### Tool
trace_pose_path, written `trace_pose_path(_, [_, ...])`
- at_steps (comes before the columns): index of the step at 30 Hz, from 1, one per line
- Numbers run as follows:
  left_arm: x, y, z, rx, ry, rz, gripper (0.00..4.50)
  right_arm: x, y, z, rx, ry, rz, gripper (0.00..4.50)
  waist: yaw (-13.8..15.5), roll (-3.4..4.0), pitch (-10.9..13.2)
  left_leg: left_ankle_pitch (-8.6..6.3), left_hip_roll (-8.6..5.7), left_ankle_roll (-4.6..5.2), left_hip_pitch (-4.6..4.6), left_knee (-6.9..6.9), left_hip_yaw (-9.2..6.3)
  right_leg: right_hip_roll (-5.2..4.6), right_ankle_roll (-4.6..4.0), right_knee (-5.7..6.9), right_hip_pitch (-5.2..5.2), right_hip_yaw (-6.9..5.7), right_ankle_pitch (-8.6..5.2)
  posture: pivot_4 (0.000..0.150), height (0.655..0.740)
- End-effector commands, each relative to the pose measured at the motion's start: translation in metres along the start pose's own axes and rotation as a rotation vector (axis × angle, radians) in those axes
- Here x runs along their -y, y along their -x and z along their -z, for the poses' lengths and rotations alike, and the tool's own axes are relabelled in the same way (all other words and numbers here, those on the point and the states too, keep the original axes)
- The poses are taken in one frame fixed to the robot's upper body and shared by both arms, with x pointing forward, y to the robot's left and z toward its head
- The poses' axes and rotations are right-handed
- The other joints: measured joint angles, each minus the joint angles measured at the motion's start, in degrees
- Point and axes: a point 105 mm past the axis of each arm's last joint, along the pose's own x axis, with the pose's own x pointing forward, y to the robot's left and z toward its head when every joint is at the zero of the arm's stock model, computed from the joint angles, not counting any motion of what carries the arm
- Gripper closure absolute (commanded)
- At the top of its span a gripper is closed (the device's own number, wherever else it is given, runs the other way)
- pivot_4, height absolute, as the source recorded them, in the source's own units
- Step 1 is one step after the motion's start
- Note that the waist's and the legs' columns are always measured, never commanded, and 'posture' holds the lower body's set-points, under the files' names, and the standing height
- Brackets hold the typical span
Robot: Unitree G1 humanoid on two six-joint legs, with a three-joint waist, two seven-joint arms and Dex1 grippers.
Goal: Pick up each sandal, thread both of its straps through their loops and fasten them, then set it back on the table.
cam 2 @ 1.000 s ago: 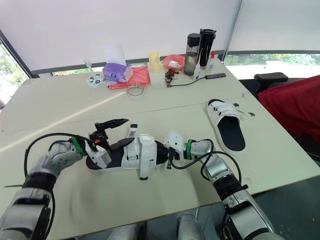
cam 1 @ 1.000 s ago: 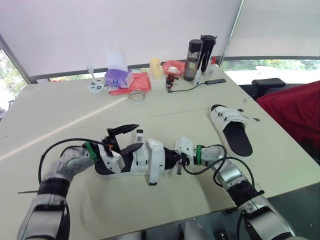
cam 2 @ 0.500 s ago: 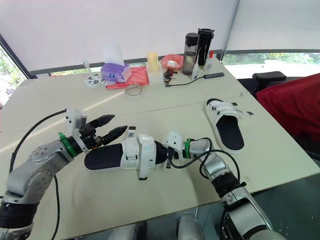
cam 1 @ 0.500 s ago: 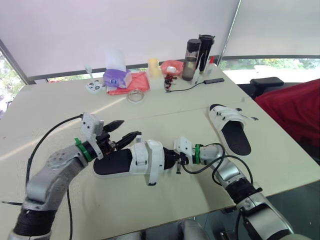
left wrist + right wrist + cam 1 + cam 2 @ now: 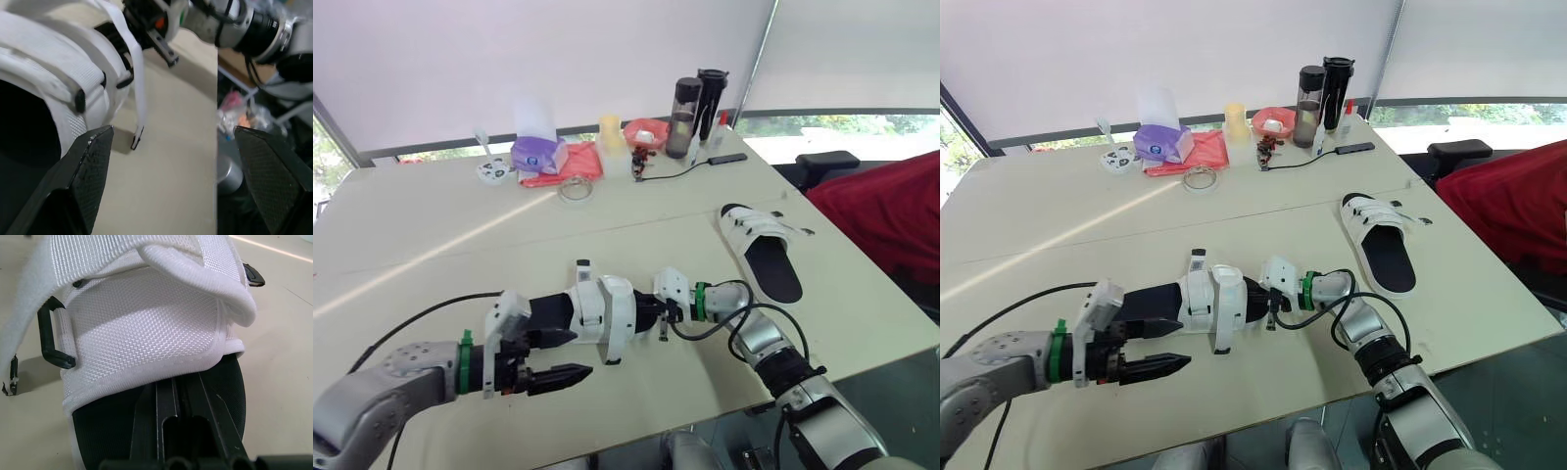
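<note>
The near sandal [image 5: 597, 311] lies on the table [image 5: 431, 255] in front of the robot, its toe toward the right gripper [image 5: 648, 311]. That gripper's fingers look shut together on top of the toe end of the sole, though the white upper hides their tips. The left gripper [image 5: 563, 356] hovers just beside the heel end, jaws spread wide and holding nothing. A loose strap [image 5: 138, 93] hangs off the side of the upper down to the tabletop, near a black loop [image 5: 49, 340]. The step in hand is probably taking that strap. The left should close near the free tip rather than mid-length, leaving a short stiff end to feed, while the right pins the toe so the sandal cannot swivel. The other sandal [image 5: 766, 253] lies well apart on the right.
</note>
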Motion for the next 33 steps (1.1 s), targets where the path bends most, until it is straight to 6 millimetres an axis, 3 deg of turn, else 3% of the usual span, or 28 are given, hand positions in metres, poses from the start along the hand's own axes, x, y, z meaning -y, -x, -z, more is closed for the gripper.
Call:
trace_pose_path(1, [-0.001,-0.005,-0.001,0.003,-0.053,0.028,0.46,-0.038,0.011,0.077,-0.267,-0.198,-0.048,4.46,0.37,-0.08,-0.15,0.00,-0.03,0.00,0.09,0.01,0.06,-0.04,0.01,0.21,-0.37,0.05,0.00,0.150,0.7400])
trace_pose_path(13, [-0.002,-0.029,-0.001,-0.010,-0.004,0.114,0.46,-0.041,0.011,0.075,-0.258,-0.194,-0.033,4.46,0.89,-0.16,-0.17,0.00,-0.01,0.00,0.46,0.00,0.13,-0.06,-0.06,0.31,-0.45,0.00,0.04,0.150,0.7400])
trace_pose_path(22, [-0.005,-0.058,-0.007,-0.017,0.043,0.158,0.46,-0.042,0.018,0.075,-0.266,-0.194,-0.020,4.46,1.44,-0.37,-0.27,0.00,-0.06,-0.01,0.65,-0.01,0.13,-0.03,-0.06,0.48,-0.34,-0.05,0.03,0.150,0.7400])
trace_pose_path(26, [-0.009,-0.062,-0.006,-0.017,0.046,0.147,1.77,-0.042,0.018,0.075,-0.267,-0.196,-0.016,4.46,2.07,-0.40,-0.27,-0.02,-0.07,-0.03,0.72,-0.01,0.16,-0.01,-0.06,0.51,-0.32,-0.07,0.04,0.150,0.7400])
trace_pose_path(31, [-0.012,-0.059,-0.001,-0.018,0.062,0.130,4.33,-0.042,0.020,0.076,-0.271,-0.197,-0.010,4.46,2.21,-0.40,-0.27,-0.04,-0.05,-0.05,0.77,-0.01,0.18,-0.02,-0.06,0.50,-0.29,-0.07,0.04,0.150,0.7400])
trace_pose_path(33, [-0.014,-0.057,0.001,-0.017,0.064,0.117,4.46,-0.043,0.020,0.076,-0.271,-0.197,-0.010,4.46,2.20,-0.40,-0.27,-0.04,-0.05,-0.05,0.77,-0.01,0.18,-0.03,-0.06,0.50,-0.29,-0.07,0.03,0.150,0.7400])
